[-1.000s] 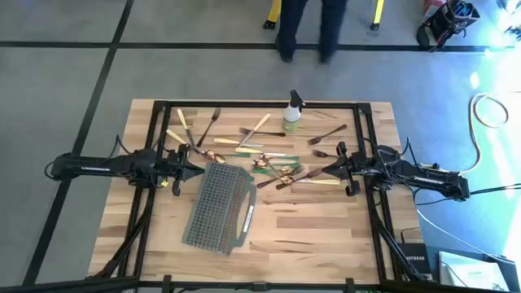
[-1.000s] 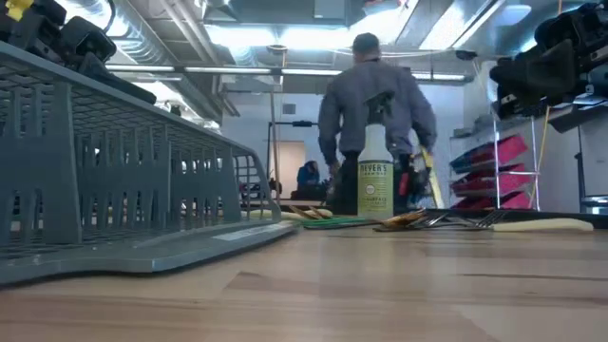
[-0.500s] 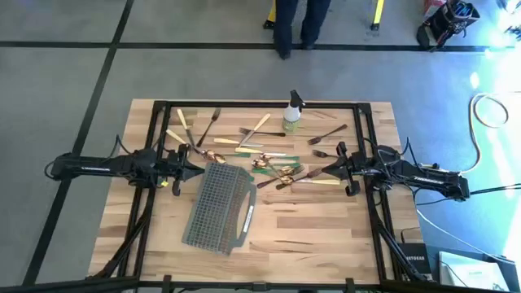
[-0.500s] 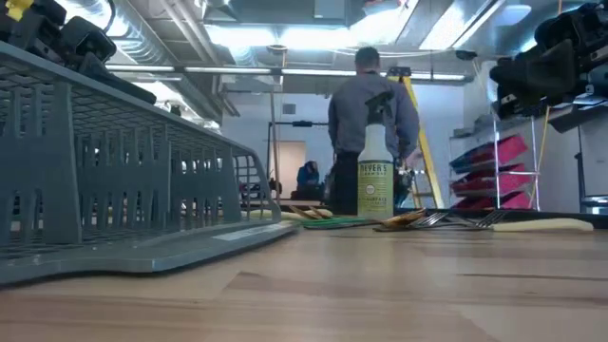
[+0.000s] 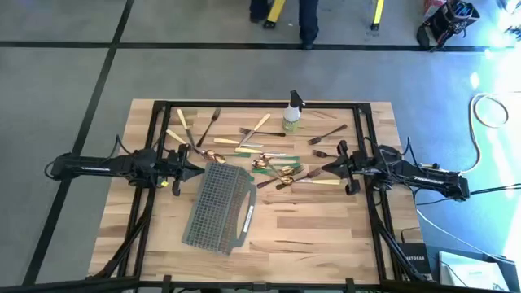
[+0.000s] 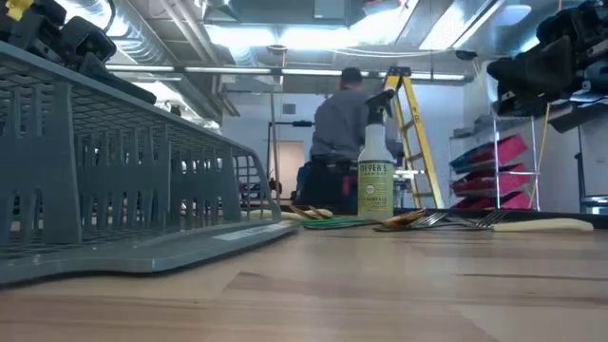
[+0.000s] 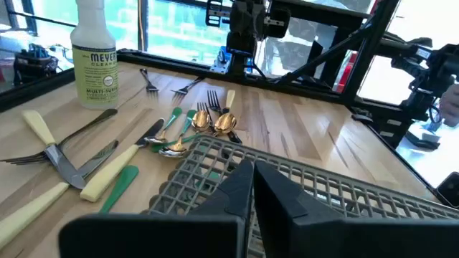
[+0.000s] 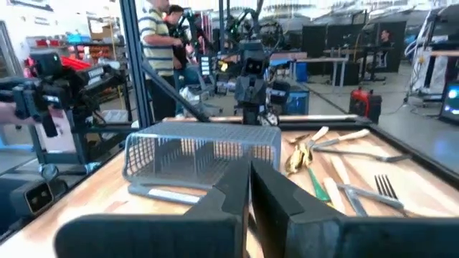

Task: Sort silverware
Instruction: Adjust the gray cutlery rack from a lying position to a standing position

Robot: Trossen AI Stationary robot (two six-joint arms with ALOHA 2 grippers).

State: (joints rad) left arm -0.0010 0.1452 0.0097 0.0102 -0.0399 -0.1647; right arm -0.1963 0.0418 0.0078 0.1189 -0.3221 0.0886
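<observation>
Pale butcher-block wood table [image 5: 326, 228], grey wire-mesh caddy [image 5: 218, 205] matt, silverware [image 7: 193, 125] glossy gold and bronze metal with some smooth cream handles, translucent plastic spray bottle [image 5: 291, 114].

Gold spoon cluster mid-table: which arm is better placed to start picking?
Probably right. The right pincer sits beside the gold spoon cluster, nothing between. The left pincer has the wire caddy at its tip, though nearer the cream-handled knives. Both look shut, empty.
</observation>
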